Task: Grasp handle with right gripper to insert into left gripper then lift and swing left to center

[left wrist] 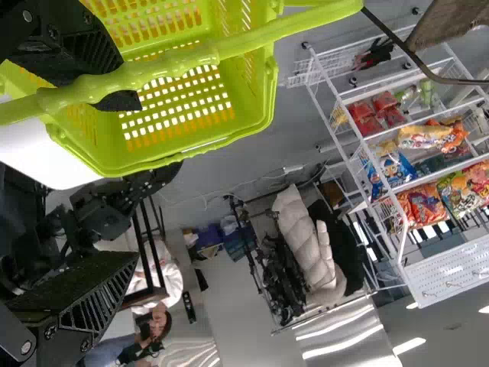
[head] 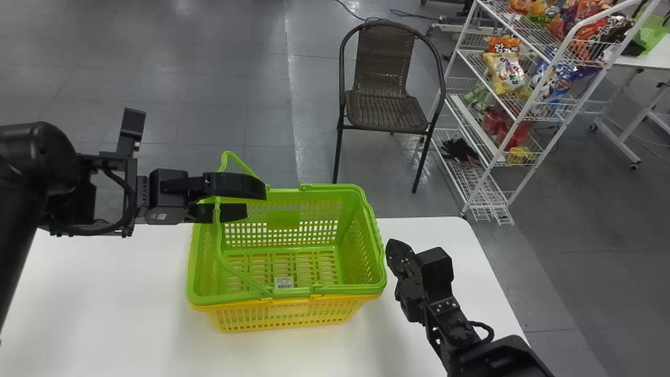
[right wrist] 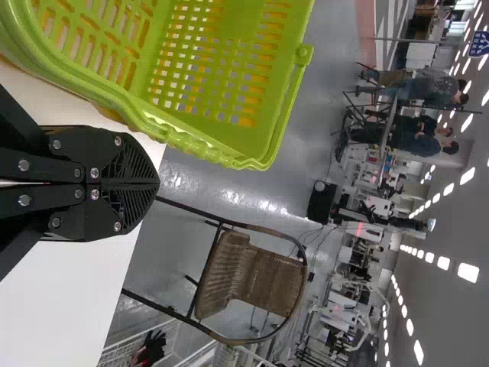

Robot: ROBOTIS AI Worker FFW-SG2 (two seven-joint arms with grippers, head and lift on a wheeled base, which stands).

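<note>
I'm seeing my left arm (head: 18, 220) showing black at nine o'clock, its rounded housing (head: 44, 149) shining and a thick black cable (head: 130, 201) looping around. My left gripper (head: 255, 201) is wearing a small pale label (head: 158, 216) on its boxy body. Between four and five o'clock, my right arm (head: 494, 356) is showing black too, a thin cord (head: 489, 330) curving beside it. My right gripper (head: 396, 250) is sporting silvery screws (right wrist: 94, 194) and pointed, ribbed fingers (right wrist: 134, 164).

Beyond 1 white table (head: 104, 293), 1 wicker chair (head: 384, 111) and 1 wire rack (head: 477, 191) of snacks (head: 505, 73) stand on grey floor (head: 586, 230).
</note>
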